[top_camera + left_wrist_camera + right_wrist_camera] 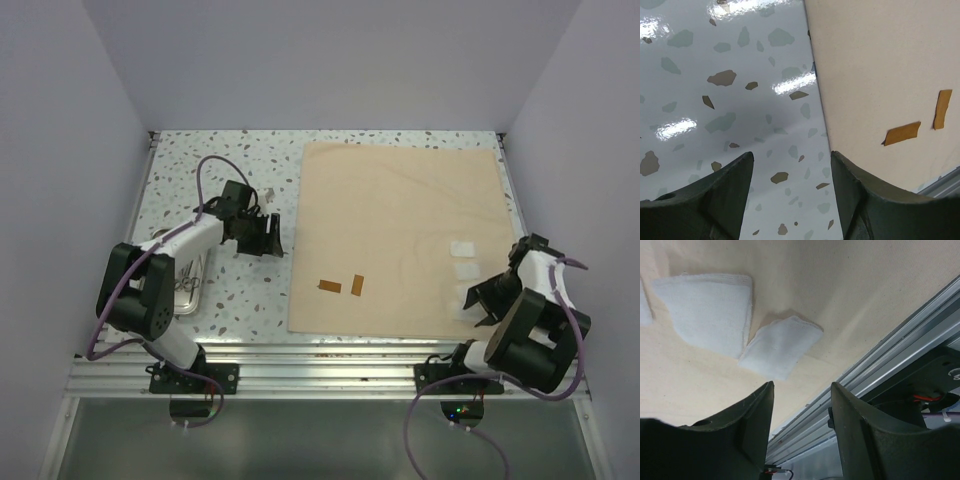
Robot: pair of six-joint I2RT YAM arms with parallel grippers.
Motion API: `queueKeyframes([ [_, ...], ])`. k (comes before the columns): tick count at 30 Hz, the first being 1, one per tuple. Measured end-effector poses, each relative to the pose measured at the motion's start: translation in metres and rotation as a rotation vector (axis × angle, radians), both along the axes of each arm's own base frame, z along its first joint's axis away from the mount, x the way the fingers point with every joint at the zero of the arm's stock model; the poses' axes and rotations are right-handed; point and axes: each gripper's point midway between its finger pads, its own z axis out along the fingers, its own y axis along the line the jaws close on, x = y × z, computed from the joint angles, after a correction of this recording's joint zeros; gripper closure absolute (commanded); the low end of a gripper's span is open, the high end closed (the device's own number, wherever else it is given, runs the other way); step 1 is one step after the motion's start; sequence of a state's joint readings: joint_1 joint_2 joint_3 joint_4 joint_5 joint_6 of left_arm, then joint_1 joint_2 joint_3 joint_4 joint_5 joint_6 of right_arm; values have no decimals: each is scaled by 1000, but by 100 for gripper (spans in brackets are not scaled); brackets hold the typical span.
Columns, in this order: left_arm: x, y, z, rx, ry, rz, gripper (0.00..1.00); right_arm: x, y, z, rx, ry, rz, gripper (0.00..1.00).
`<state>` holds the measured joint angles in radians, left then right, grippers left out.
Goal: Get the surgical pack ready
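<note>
The tan cloth [400, 235] lies flat on the table's right half. Two brown strips [329, 286] [357, 285] rest near its front left, and show in the left wrist view as strips [902, 133] [942, 108]. Four white gauze pads [464, 270] sit in a row near the cloth's right edge; two gauze pads [707, 310] [780, 345] show fully in the right wrist view. The steel tray [186, 288] holds thin instruments and is partly hidden under the left arm. My left gripper [268, 242] [792, 157] is open over bare table beside the cloth's left edge. My right gripper [480, 302] [802, 387] is open and empty, just short of the nearest gauze pad.
The speckled tabletop [190, 170] lies left of the cloth. An aluminium rail [320, 355] [880, 370] runs along the near edge, close to the right gripper. White walls enclose the table on three sides.
</note>
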<state>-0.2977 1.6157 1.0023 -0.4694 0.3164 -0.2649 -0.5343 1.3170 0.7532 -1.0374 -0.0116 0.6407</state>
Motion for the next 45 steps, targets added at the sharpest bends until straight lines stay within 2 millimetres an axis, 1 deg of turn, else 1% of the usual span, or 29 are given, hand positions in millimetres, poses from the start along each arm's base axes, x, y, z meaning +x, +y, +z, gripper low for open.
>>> queueKeyframes([
  [2, 0, 0, 0, 0, 0, 0, 33, 6, -6, 4, -16, 5, 18, 46],
  [4, 0, 0, 0, 0, 0, 0, 34, 23, -18, 13, -43, -16, 31, 46],
  [6, 0, 0, 0, -1, -1, 0, 34, 49, -35, 26, -82, -52, 41, 45],
  [10, 0, 0, 0, -1, 0, -1, 33, 110, -71, 50, -151, -150, 44, 44],
  [13, 0, 0, 0, -1, -1, -1, 33, 145, -88, 56, -176, -194, 45, 43],
  [16, 0, 0, 0, -1, -1, 0, 33, 166, -91, 51, -178, -207, 49, 43],
  [19, 0, 0, 0, -1, 1, 0, 33, 180, -83, 40, -160, -190, 83, 44],
  [22, 0, 0, -2, 1, 7, 0, 34, 198, -70, 26, -142, -176, 152, 45],
  [25, -1, 0, -4, 3, 12, 0, 33, 207, -57, 15, -133, -168, 236, 47],
  [27, -1, 0, -5, 3, 14, 0, 33, 209, -50, 13, -124, -172, 290, 48],
  [30, -1, 0, -7, 5, 21, 0, 33, 211, -48, 14, -118, -188, 354, 49],
  [36, -2, 0, -12, 9, 35, -1, 33, 206, -55, 7, -116, -185, 510, 47],
  [38, -2, 0, -12, 9, 35, -1, 33, 206, -50, 2, -83, -211, 576, 45],
  [40, -2, 0, -12, 9, 34, -1, 33, 204, -44, -7, -45, -241, 656, 43],
  [43, -1, 0, -11, 7, 31, -1, 33, 193, -33, -21, 16, -266, 768, 43],
  [45, -1, -1, -11, 4, 31, -2, 33, 190, -32, -20, 35, -298, 828, 43],
])
